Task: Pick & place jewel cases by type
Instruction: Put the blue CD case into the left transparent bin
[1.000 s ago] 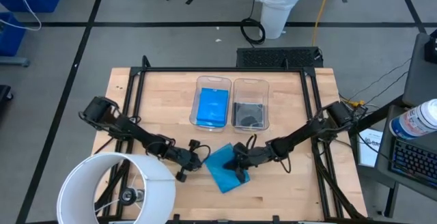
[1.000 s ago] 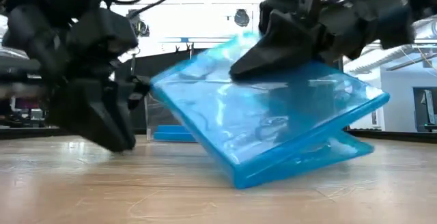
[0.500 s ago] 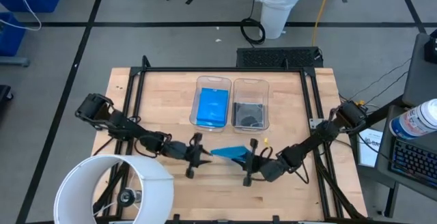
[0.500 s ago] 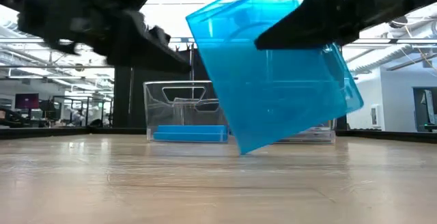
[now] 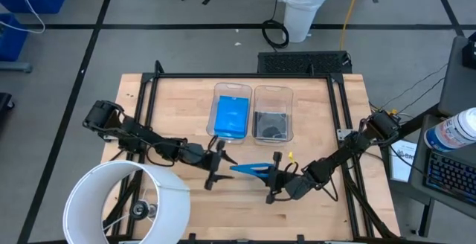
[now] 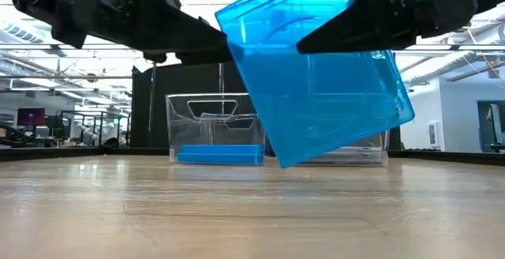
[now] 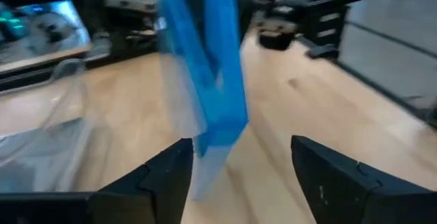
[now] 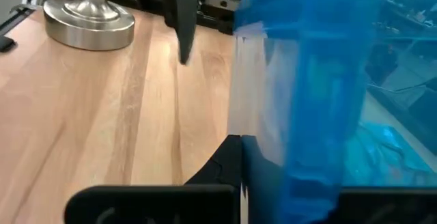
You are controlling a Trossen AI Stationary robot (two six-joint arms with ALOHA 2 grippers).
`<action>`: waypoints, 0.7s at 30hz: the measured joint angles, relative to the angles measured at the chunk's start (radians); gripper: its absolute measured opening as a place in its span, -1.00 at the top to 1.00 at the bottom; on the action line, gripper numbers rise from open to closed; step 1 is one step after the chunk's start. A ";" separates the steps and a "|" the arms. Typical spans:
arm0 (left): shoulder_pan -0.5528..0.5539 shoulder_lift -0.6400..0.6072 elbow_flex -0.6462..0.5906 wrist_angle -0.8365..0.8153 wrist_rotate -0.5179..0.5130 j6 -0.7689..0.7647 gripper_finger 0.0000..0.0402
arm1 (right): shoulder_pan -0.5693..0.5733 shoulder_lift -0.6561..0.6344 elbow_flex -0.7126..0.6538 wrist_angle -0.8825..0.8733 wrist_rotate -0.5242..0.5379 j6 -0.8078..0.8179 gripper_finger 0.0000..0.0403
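You see a bright translucent blue jewel case (image 6: 316, 69) lifted clear of the table (image 5: 312, 207), tilted on one corner in the low view, its flat face toward that camera and reflections showing through the plastic. From above it shows edge-on as a thin blue sliver (image 5: 249, 169) in front of the two bins, between the two arms. The right gripper (image 5: 274, 175) is clamped on it; in the right wrist view the case fills about the right half of the picture and hides the second finger, so you only make out one dark finger (image 8: 218, 173) pressed against its edge. The left gripper (image 5: 217, 164) sits just beside the case's other end with its fingers spread apart; in the left wrist view both fingertips (image 7: 167, 176) stand either side of the blue edge, not touching it.

Farther back, the left clear bin (image 5: 232, 89) holds a blue jewel case (image 5: 231, 116) lying flat. The right clear bin (image 5: 273, 91) holds something dark (image 5: 271, 125); you cannot tell how many cases it is. In the low view the lifted case covers most of the right bin, and both arms are cut off by the upper edge.
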 joint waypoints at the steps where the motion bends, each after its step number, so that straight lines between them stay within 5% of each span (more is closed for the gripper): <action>1: 0.000 0.000 0.000 0.003 0.020 0.000 -0.26 | 0.000 0.000 0.000 -0.002 0.000 0.000 1.00; 9: 0.001 0.000 0.000 0.059 0.038 -0.002 -0.19 | -0.020 0.000 0.000 0.012 -0.040 0.016 1.00; 21: 0.005 0.000 0.000 0.055 0.022 0.016 0.67 | -0.066 0.000 0.000 0.014 -0.138 0.019 1.00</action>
